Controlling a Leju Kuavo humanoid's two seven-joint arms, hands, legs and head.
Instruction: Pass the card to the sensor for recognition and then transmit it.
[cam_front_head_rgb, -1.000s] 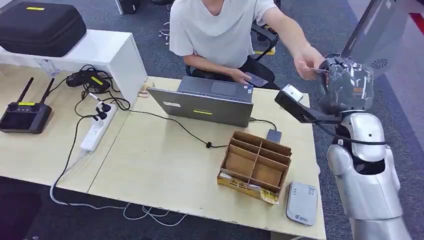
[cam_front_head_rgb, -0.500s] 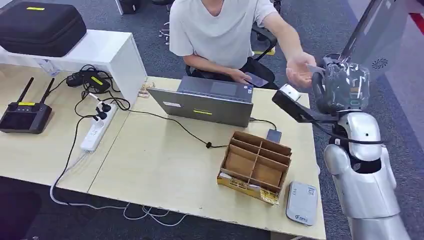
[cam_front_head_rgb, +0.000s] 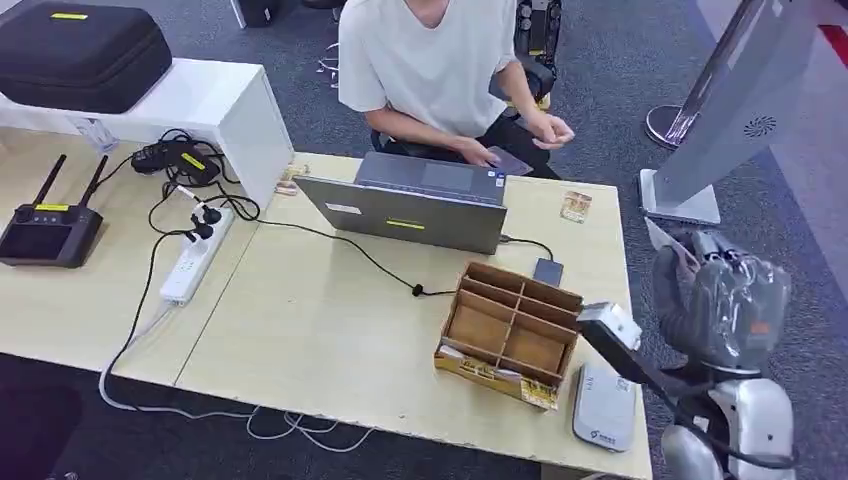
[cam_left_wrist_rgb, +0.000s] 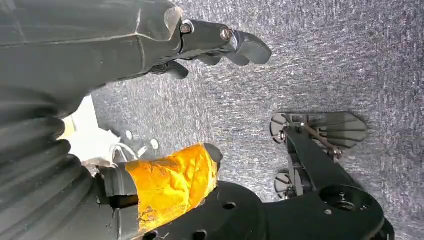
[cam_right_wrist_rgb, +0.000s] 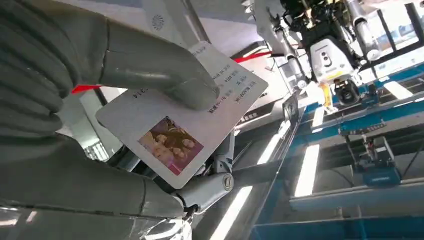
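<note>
Right hand (cam_front_head_rgb: 722, 300) raised off the right edge of the desk (cam_front_head_rgb: 330, 340), beside the grey card sensor (cam_front_head_rgb: 604, 404) that lies flat at the desk's near right corner. In the right wrist view the thumb (cam_right_wrist_rgb: 165, 75) presses a white card (cam_right_wrist_rgb: 186, 114), printed with a small photo and lines of text, against the fingers below it; the card is held and clear of the desk. Left hand (cam_left_wrist_rgb: 150, 45) hangs over grey carpet, fingers apart, nothing in it; orange tape wraps one finger (cam_left_wrist_rgb: 172, 182). A divided cardboard tray (cam_front_head_rgb: 512, 330) sits just left of the sensor. A grey laptop (cam_front_head_rgb: 412, 205) stands open further back. A second small card (cam_front_head_rgb: 575, 206) lies flat near the desk's far right edge. A person (cam_front_head_rgb: 440, 70) in a white shirt sits behind the desk.
</note>
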